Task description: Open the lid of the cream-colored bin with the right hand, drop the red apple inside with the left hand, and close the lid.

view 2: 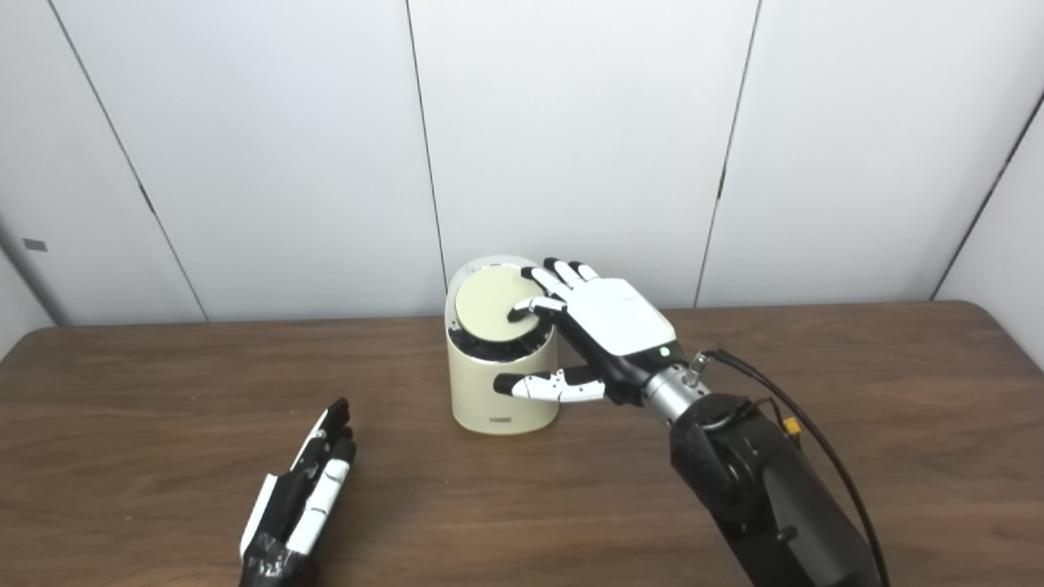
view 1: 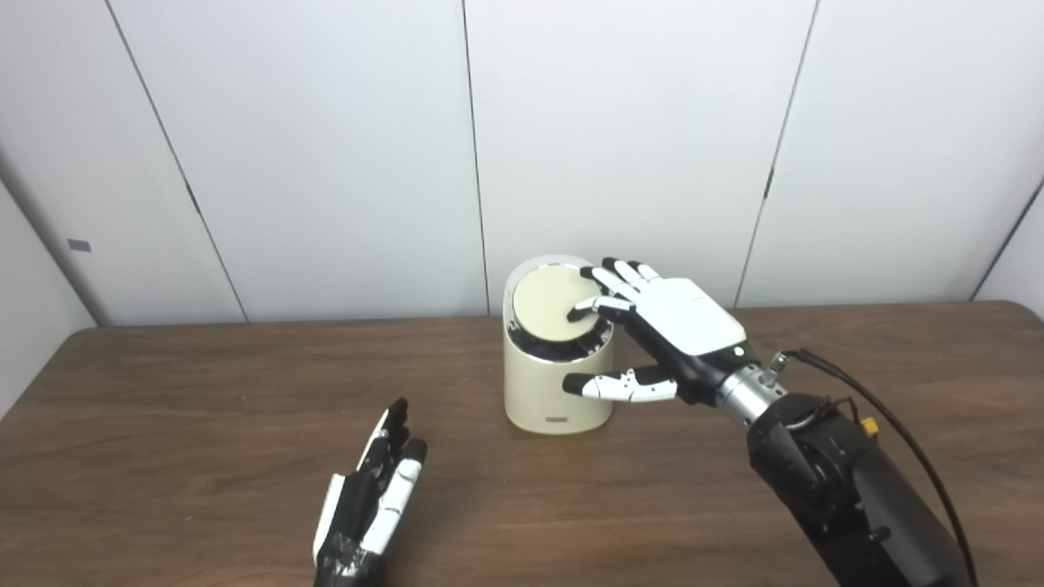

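The right robot hand [view 1: 669, 326] rests spread fingertips on the round lid [view 1: 555, 303] of the cream-colored bin [view 1: 557, 383], thumb beside its wall. The left robot hand [view 1: 367, 497] hovers open, empty, above the bench [view 1: 204, 408]. No apple shows.

My right hand [view 1: 665, 326] is palm down, fingers [view 1: 621, 281] spread forward, thumb [view 1: 621, 386] stretched out left below them. My left hand [view 1: 367, 501] is empty, edge-on, fingers straight, pointing away.
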